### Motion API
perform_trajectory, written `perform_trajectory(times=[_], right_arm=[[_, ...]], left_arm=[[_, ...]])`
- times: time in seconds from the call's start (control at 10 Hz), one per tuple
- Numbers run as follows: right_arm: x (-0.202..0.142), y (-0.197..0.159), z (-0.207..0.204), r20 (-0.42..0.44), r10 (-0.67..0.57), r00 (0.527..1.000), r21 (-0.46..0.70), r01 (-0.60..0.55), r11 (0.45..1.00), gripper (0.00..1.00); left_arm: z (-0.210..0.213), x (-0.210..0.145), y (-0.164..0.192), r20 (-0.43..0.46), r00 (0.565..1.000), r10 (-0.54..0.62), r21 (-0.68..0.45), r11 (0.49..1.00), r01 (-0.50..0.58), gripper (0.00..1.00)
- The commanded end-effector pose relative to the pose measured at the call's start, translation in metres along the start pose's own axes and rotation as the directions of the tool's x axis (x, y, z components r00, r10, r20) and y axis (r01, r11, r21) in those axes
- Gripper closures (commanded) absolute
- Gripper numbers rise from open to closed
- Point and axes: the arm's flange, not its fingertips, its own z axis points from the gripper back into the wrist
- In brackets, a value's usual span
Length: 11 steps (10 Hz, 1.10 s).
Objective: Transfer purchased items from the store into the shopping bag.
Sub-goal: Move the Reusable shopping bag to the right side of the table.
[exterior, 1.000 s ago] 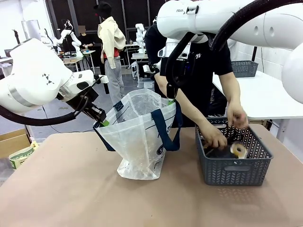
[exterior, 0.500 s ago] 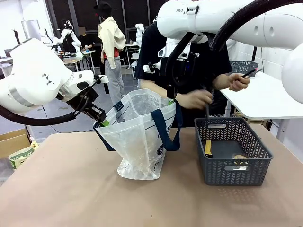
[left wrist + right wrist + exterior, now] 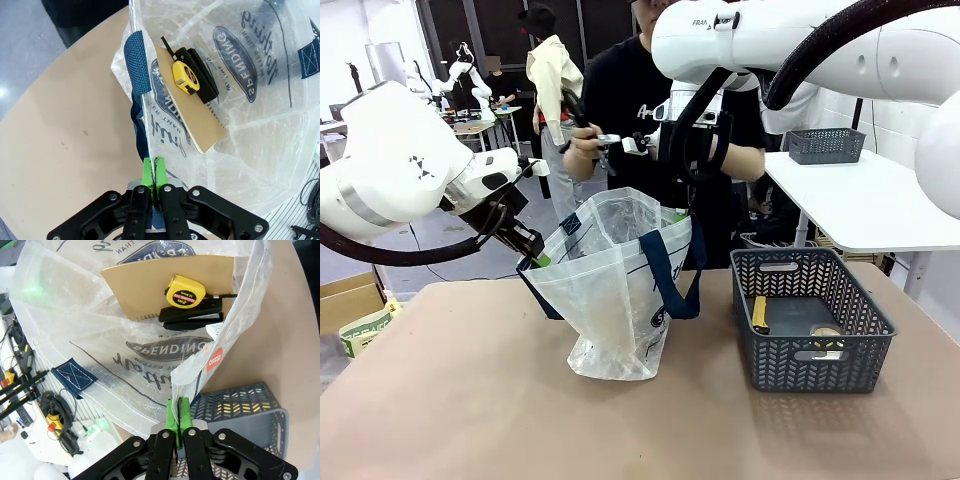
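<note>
Translucent white shopping bag (image 3: 610,290) stands mid-table, mouth stretched wide. My left claw (image 3: 151,172) is pinched tight on its rim at nine o'clock, and my right claw (image 3: 178,412) is clamped on the rim at three. Inside lie a tan notebook (image 3: 194,119) and a yellow tape measure (image 3: 185,77). Further right at three sits the grey basket (image 3: 810,370), with bare tabletop (image 3: 450,400) at six.

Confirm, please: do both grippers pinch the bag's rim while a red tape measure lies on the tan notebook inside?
No: the tape measure is yellow, not red, as the left wrist view shows. Left gripper and right gripper do pinch the shopping bag's rim; it lies on the tan notebook.
</note>
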Motion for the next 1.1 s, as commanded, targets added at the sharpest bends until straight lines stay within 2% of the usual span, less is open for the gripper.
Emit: perform_trajectory(times=[0.0,1.0], right_arm=[[-0.0001,0.0,-0.0001,-0.001,0.0,1.0,0.0,0.0,1.0,1.0],[-0.0001,0.0,-0.0001,-0.001,0.0,1.0,0.0,0.0,1.0,1.0]], left_arm=[[0.0004,0.0001,0.0006,0.005,1.0,0.009,0.004,1.0,-0.009,1.0],[0.0004,0.0001,0.0006,0.005,1.0,0.009,0.004,1.0,-0.009,1.0]])
